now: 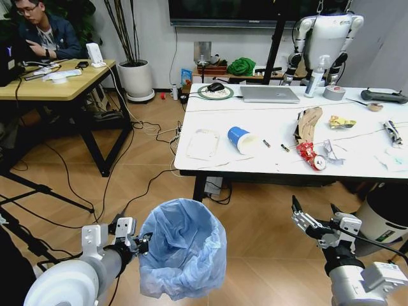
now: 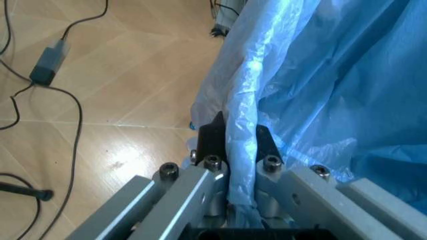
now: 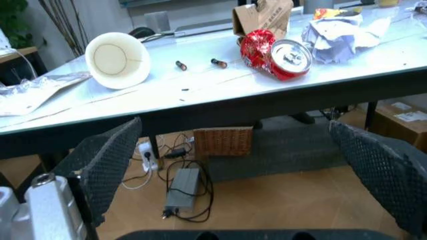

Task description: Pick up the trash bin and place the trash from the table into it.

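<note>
Your left gripper (image 2: 237, 135) is clamped on the bin (image 1: 183, 252) rim, holding it in front of the table (image 1: 280, 162). Your right gripper (image 1: 317, 220) hangs spread wide, empty. Keep the bin level and under the edge, then take 1 piece, the red can (image 3: 277, 55) nearest.

You get bright, even room light; the tabletop (image 1: 268, 143) throws a soft shadow on the floor (image 1: 127, 185), sheen marks the boards, and the left wrist view looks soft.

An office-cum-robot-lab, it looks like: yellowish wooden desk (image 1: 57, 86), silver laptop (image 1: 269, 94) on the white marble-veined table (image 1: 268, 156), white humanoid robot (image 1: 325, 41) behind
</note>
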### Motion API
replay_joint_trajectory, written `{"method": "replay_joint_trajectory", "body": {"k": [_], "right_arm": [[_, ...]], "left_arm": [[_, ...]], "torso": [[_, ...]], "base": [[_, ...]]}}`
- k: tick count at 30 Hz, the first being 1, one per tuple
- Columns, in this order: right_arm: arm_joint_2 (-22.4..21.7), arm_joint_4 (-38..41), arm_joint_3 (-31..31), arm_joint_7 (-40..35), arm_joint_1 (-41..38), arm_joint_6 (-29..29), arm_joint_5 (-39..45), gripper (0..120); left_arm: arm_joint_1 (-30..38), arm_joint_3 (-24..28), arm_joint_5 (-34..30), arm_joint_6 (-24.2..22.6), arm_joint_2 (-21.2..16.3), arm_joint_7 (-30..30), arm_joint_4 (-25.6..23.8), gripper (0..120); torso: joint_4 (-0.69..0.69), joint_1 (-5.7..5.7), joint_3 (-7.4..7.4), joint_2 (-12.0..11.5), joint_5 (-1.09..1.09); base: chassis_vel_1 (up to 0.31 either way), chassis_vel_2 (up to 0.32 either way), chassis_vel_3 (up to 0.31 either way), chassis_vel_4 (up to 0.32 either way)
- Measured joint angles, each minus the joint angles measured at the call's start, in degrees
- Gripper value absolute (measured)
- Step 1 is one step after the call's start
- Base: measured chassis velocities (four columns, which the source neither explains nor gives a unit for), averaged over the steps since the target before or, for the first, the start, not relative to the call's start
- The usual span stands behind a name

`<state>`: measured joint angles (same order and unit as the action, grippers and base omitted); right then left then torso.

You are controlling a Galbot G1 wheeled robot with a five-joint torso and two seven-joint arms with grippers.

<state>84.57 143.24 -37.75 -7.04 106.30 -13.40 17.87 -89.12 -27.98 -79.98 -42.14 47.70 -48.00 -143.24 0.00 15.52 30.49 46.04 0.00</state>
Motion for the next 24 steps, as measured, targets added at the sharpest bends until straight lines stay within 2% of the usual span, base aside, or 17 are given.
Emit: {"method": "replay_joint_trajectory", "body": {"k": [24], "right_arm": [[-0.7,0.0,0.3,0.0,0.1,-0.2,0.5,100]], "left_arm": [[-0.4,0.4,1.4,0.0,1.0,1.1,0.0,0]], "torso": [[0.00,2.72,3.59,6.3,0.00]], "base": [[0.000,0.000,0.000,0.000]]}}
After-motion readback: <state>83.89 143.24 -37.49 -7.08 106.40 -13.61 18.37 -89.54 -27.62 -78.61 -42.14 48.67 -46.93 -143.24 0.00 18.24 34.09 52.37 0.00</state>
